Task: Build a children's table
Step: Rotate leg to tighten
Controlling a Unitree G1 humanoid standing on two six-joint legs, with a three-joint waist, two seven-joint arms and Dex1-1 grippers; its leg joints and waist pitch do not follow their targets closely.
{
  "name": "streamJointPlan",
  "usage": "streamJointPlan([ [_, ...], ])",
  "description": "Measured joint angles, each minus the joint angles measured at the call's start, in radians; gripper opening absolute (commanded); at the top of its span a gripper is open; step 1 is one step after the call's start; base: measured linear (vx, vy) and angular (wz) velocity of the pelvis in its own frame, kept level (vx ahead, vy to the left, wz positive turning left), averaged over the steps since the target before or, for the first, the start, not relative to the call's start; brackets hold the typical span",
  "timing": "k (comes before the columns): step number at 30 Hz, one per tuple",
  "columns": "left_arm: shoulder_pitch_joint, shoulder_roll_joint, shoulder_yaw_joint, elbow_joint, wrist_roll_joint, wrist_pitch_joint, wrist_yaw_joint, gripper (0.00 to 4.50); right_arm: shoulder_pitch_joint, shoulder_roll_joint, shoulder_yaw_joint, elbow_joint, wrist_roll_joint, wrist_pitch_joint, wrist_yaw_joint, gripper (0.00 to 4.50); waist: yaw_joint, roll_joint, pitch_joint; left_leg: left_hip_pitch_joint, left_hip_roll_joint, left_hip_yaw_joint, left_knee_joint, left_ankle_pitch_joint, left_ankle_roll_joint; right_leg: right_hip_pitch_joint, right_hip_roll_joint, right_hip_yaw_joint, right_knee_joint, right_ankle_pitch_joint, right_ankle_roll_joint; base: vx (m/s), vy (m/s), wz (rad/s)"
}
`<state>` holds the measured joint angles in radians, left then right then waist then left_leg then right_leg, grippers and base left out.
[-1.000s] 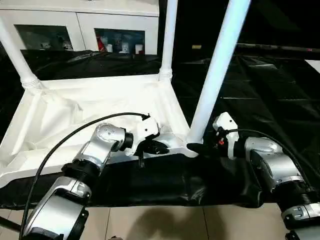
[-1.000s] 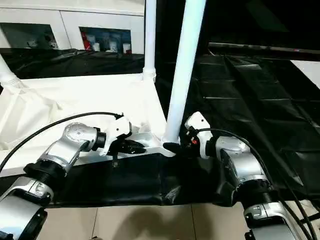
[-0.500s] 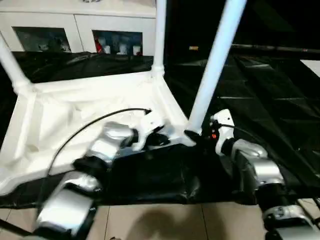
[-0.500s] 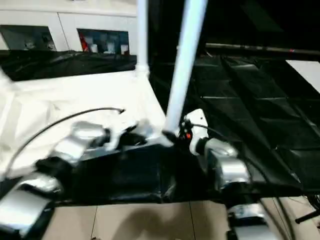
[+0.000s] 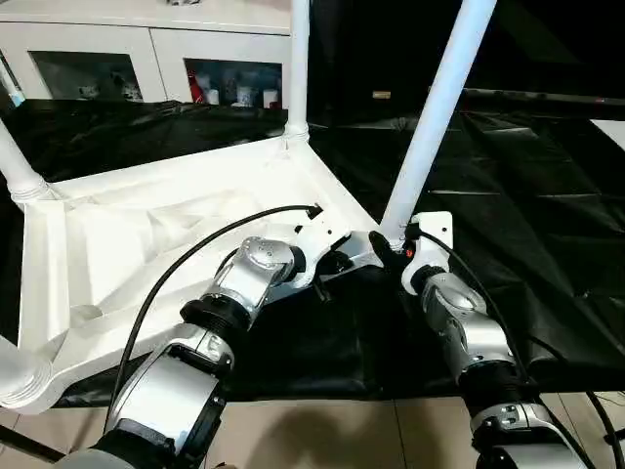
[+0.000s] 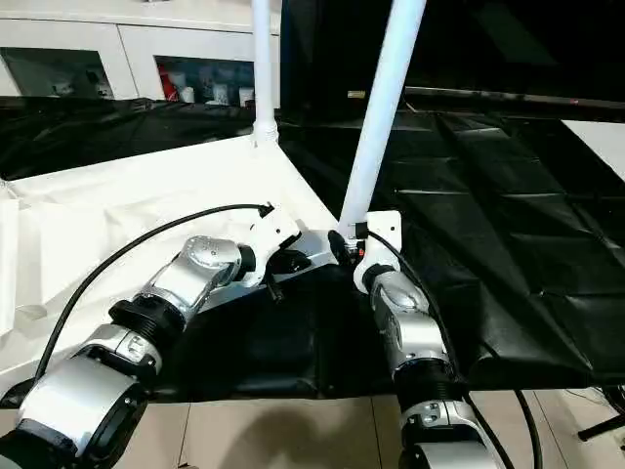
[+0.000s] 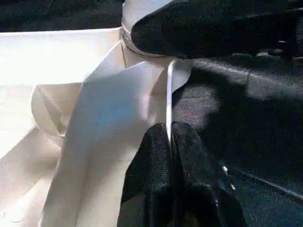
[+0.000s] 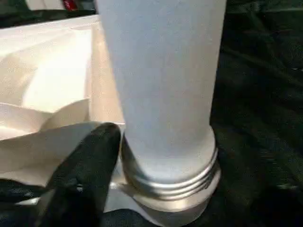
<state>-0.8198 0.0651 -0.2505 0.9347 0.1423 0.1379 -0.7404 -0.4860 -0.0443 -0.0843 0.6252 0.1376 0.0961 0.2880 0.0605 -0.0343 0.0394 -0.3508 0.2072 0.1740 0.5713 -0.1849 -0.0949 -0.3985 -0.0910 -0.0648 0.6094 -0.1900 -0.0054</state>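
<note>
The children's table lies upside down on the black cloth, its white legs pointing up. My left gripper is shut on the thin near rim of the top, close to the near right corner; the pinch is plain in the left wrist view. My right gripper is at the foot of the near right leg, which leans to the right. That leg's ringed collar sits in the corner socket. Another leg stands at the far corner and one more at the left.
Black cloth covers the work table and folds over its front edge, with tiled floor below. A white cabinet with glass doors stands behind. A black cable arcs over my left forearm. A near left corner socket overhangs the front.
The table has swung: its near right corner has gone farther from me and its far and left legs have shifted left. Both arms have stretched forward with it, staying at that corner.
</note>
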Motion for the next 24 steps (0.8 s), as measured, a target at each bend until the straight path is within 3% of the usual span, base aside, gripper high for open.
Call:
streamJointPlan([
  [6, 0.035, 0.061, -0.004, -0.046, -0.011, -0.054, -0.093, 0.0, 0.019, -0.151, 0.07, -0.069, 0.009, 0.07, 0.269, 3.68, -0.005, 0.002, 0.001, -0.005, 0.0, 0.0, -0.002, 0.0, 0.0, -0.003, 0.001, 0.0, 0.0, -0.001, 0.002, 0.0, 0.0, 0.0],
  [11, 0.059, 0.109, -0.003, -0.068, -0.03, -0.091, -0.173, 0.0, 0.021, -0.245, 0.115, -0.12, 0.009, 0.079, 0.441, 3.68, -0.009, 0.002, 0.002, -0.005, 0.002, 0.0, -0.003, 0.002, 0.003, -0.004, 0.004, 0.0, 0.0, -0.004, 0.001, 0.0, 0.0, 0.0],
  [15, 0.12, 0.195, -0.012, -0.155, -0.072, -0.109, -0.372, 0.0, 0.023, -0.332, 0.157, -0.135, 0.011, 0.091, 0.606, 3.68, -0.001, 0.002, 0.002, -0.005, 0.002, 0.0, -0.003, 0.001, 0.003, -0.004, 0.004, 0.0, 0.0, -0.004, 0.001, 0.0, 0.0, 0.0],
  [24, 0.132, 0.216, -0.031, -0.184, -0.08, -0.116, -0.453, 0.0, 0.022, -0.331, 0.186, -0.133, 0.019, 0.089, 0.683, 3.68, 0.011, 0.001, 0.002, -0.002, 0.001, 0.004, 0.0, 0.0, 0.001, -0.003, -0.001, 0.0, 0.001, -0.004, 0.0, 0.0, 0.0, 0.0],
])
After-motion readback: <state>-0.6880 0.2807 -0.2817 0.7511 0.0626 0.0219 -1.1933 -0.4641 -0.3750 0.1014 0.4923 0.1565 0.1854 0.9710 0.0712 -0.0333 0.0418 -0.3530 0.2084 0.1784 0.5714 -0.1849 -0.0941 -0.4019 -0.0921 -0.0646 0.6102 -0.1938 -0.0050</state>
